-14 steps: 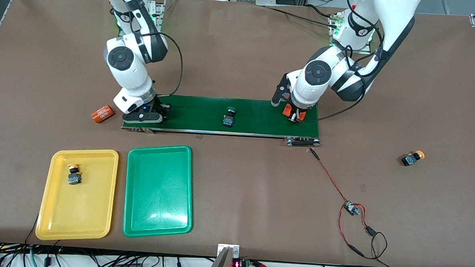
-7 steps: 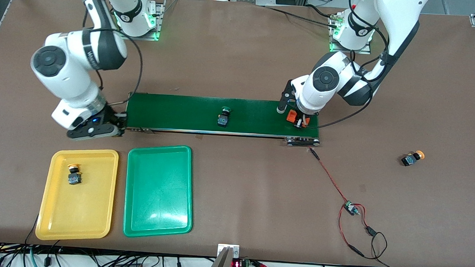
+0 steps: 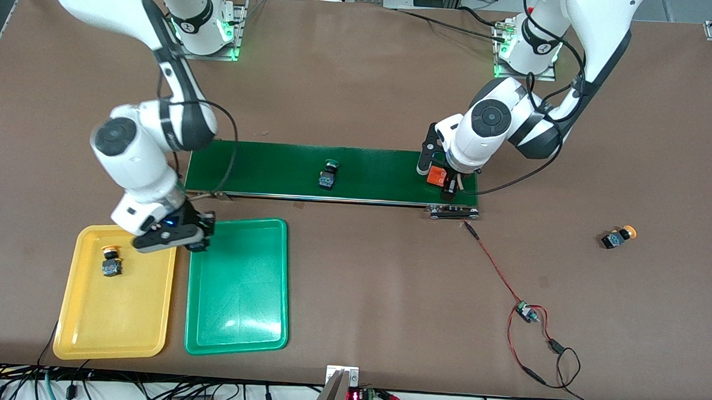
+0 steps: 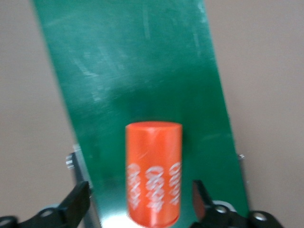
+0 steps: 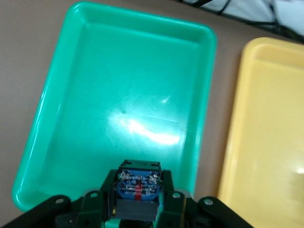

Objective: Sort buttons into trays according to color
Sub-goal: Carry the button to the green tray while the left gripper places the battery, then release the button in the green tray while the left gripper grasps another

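A button [image 5: 137, 190] has been carried from the belt [image 3: 273, 169] to the green tray's [image 3: 237, 315] upper-left corner, clamped in the right gripper [image 3: 177, 235]; release there is called for next. The left gripper [image 4: 142, 209] is spread around an orange cylinder [image 4: 153, 173].

The held button's [image 5: 137, 190] cap is hidden by the right hand [image 5: 137, 206].

An orange cylinder [image 4: 153, 173] with white print lies on the green belt [image 4: 137, 71], between the left hand's [image 4: 142, 209] spread fingers [image 4: 76, 205].
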